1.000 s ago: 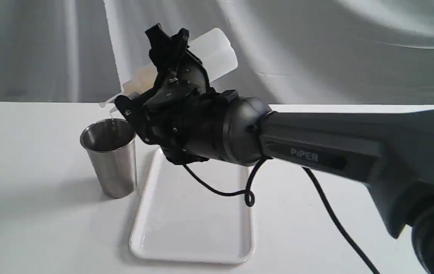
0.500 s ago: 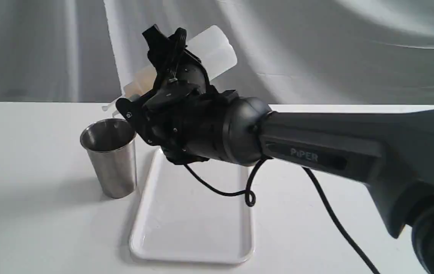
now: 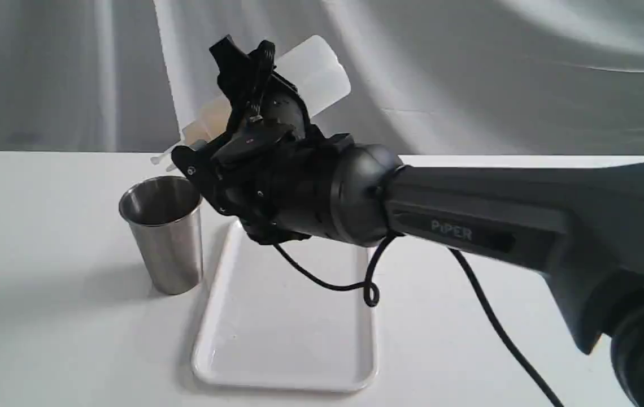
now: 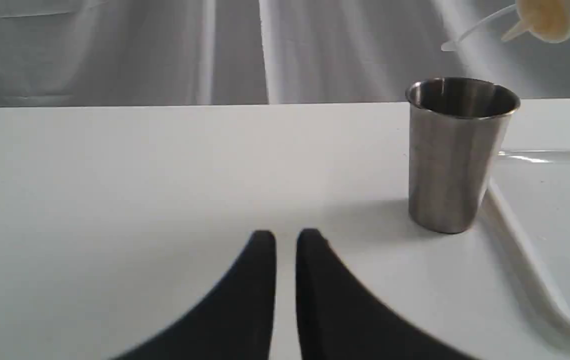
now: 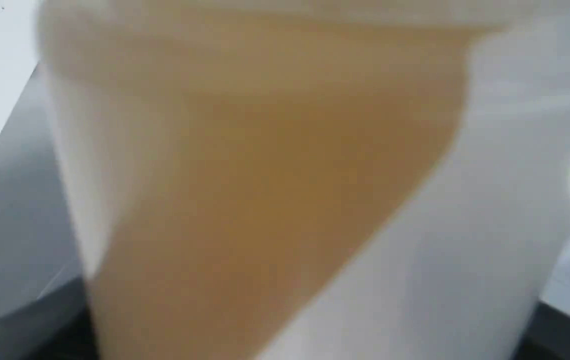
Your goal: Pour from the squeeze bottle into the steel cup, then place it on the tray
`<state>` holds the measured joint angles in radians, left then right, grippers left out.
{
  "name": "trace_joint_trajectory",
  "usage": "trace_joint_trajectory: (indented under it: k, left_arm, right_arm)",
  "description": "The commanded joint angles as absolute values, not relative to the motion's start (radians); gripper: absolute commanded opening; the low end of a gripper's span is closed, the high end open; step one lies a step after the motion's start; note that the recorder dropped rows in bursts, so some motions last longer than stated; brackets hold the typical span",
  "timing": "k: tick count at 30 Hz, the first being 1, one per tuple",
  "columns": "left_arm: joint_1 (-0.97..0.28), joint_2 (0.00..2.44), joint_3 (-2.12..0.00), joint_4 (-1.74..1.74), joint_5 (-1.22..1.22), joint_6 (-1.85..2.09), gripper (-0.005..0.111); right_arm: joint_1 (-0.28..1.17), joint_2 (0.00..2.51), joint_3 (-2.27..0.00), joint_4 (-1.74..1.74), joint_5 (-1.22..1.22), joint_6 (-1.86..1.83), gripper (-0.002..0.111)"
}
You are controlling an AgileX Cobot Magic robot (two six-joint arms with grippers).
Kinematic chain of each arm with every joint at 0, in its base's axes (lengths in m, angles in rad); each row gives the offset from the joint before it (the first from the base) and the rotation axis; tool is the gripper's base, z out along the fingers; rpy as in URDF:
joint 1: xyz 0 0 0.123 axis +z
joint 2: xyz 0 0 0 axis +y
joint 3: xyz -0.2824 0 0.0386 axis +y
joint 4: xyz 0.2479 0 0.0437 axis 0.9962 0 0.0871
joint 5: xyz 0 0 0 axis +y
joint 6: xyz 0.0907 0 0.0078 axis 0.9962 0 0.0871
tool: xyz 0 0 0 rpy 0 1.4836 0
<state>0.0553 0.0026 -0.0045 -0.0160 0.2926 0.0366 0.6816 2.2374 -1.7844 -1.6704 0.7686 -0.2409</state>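
My right gripper (image 3: 247, 85) is shut on the squeeze bottle (image 3: 315, 74), holding it in the air and tilted. Its nozzle (image 3: 170, 165) points down-left, just above the far right rim of the steel cup (image 3: 165, 234). I see no stream. Amber liquid fills the right wrist view through the bottle (image 5: 265, 175). The cup stands upright on the table beside the left edge of the white tray (image 3: 288, 328). In the left wrist view my left gripper (image 4: 285, 241) rests low and shut, empty, short of the cup (image 4: 457, 155), with the nozzle (image 4: 547, 17) above it.
The right arm (image 3: 497, 226) stretches across above the tray, and its black cable (image 3: 370, 288) hangs over the tray's right part. A grey cloth backdrop (image 3: 469, 85) stands behind the white table (image 3: 45, 316). The tray's near edge (image 4: 540, 260) shows in the left wrist view.
The right gripper and bottle turned slightly, the bottle's base edging up and left. The cup, tray and left gripper have not moved.
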Motion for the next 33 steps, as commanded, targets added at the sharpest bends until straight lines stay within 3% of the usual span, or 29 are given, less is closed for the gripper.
trace_joint_trajectory:
  k: [1, 33]
  left_arm:
    - [0.047, 0.000, 0.000, -0.019, 0.284, 0.035, 0.008]
    - [0.047, 0.000, 0.000, -0.019, 0.284, 0.032, 0.008]
  right_arm:
    - [0.675, 2.223, -1.794, -1.689, 0.776, -0.237, 0.000]
    - [0.675, 2.223, -1.794, -1.502, 0.773, 0.153, 0.000]
